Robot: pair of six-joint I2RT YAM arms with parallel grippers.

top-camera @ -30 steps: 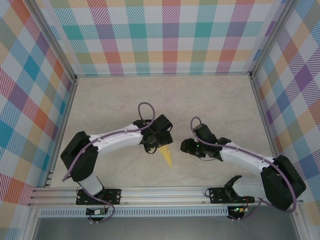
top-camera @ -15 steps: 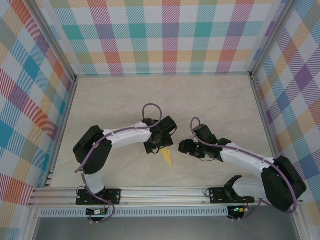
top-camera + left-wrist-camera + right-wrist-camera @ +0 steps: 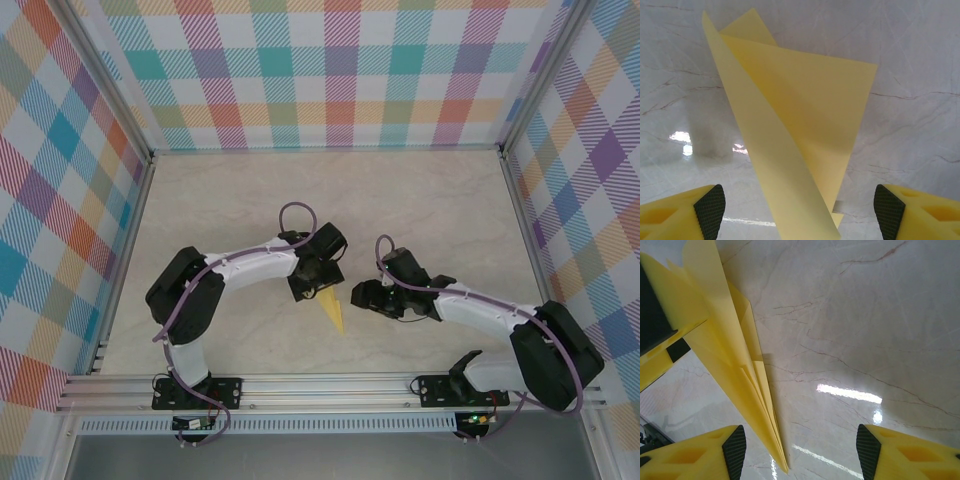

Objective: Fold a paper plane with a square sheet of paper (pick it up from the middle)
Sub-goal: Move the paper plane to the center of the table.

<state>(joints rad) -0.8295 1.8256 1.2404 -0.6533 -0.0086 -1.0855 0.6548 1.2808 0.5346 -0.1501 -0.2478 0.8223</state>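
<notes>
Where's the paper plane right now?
In the top view, the paper plane sits between the left end effector and the right end effector, its tip pointing toward the arm bases.

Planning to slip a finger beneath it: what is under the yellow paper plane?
Pale marbled table shows all around the paper plane, with its shadow beside it. Whatever lies directly beneath the folded layers is covered by the paper.

— We see a pale marbled tabletop [image 3: 220,200], veined in brown.
— And plaid walls [image 3: 340,70] on three sides (teal, orange, purple stripes). We see an aluminium rail [image 3: 320,385] along the near edge, bright glare [image 3: 849,393] on the surface.
</notes>
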